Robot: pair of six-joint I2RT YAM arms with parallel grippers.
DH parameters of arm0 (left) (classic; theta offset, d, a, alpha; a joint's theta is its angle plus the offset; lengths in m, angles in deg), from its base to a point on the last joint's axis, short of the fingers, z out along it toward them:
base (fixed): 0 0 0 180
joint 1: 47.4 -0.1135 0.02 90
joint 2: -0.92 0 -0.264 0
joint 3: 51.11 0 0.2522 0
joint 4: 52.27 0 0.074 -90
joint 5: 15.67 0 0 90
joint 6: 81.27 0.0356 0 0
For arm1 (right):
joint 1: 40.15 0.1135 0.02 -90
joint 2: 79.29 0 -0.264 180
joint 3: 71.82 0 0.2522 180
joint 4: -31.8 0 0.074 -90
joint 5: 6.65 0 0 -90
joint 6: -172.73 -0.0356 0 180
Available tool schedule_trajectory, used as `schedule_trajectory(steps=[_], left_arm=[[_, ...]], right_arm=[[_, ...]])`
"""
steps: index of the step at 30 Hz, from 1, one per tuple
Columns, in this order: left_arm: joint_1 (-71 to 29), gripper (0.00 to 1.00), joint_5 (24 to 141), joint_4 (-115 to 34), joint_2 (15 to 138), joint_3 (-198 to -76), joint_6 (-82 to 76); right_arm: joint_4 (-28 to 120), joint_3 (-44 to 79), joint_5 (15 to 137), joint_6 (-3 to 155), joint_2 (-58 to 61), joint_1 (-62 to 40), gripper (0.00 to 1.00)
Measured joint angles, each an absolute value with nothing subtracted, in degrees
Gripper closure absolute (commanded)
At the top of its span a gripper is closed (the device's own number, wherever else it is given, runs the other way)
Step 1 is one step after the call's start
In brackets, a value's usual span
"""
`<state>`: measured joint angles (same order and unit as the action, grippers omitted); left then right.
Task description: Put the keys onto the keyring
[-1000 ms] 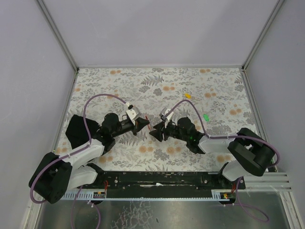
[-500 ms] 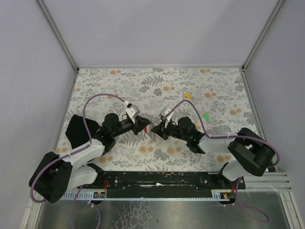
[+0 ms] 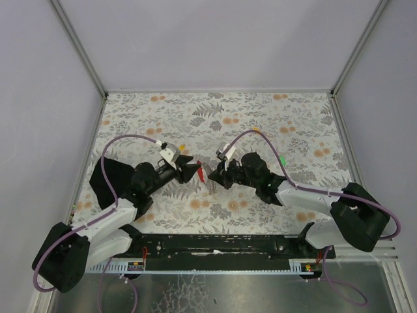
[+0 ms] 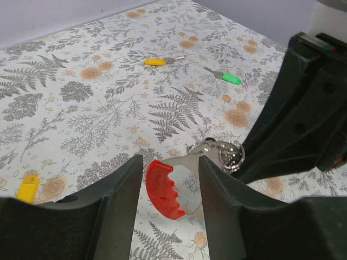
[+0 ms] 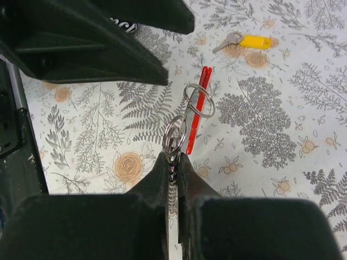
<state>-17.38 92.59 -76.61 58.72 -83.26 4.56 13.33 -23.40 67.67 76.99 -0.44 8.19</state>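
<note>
Between the two grippers, mid-table: keyring [image 4: 161, 187], a red loop with a flat grey piece and wire rings at its far end (red part seen edge-on from the right wrist).
Right gripper [image 5: 172, 162]: jaws pressed together on the wire rings of the keyring, carrying it over the floral cloth [image 3: 260, 111].
Left gripper [image 4: 171, 176]: jaws parted, both fingertips just short of the red loop, not clamped on it.
Arms: both reaching inward from the near edge, fingertips facing each other and close together.
Yellow-headed key [image 4: 156, 62]: flat on the cloth, well beyond the grippers.
Green-headed key [image 4: 231, 79]: flat on the cloth, near the yellow one, close to the right arm.
Second yellow-headed key [image 4: 27, 189]: on the cloth near the left gripper (only its head in the left wrist view).
</note>
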Motion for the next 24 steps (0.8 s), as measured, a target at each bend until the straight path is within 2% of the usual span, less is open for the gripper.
schedule_trajectory(steps=[11,20,24], left_arm=[[-15.7,0.52,98.1,-81.3,54.7,-76.6,12.0],[-7.0,0.52,99.5,-82.7,56.0,-76.1,23.9],[-5.2,0.55,98.2,-83.0,56.9,-76.1,28.2]], right_arm=[[23.8,-20.8,67.9,77.8,-1.7,8.2,1.00],[25.7,-20.6,67.7,78.0,-2.6,8.2,1.00],[26.0,-20.6,67.7,78.0,-3.0,8.2,1.00]])
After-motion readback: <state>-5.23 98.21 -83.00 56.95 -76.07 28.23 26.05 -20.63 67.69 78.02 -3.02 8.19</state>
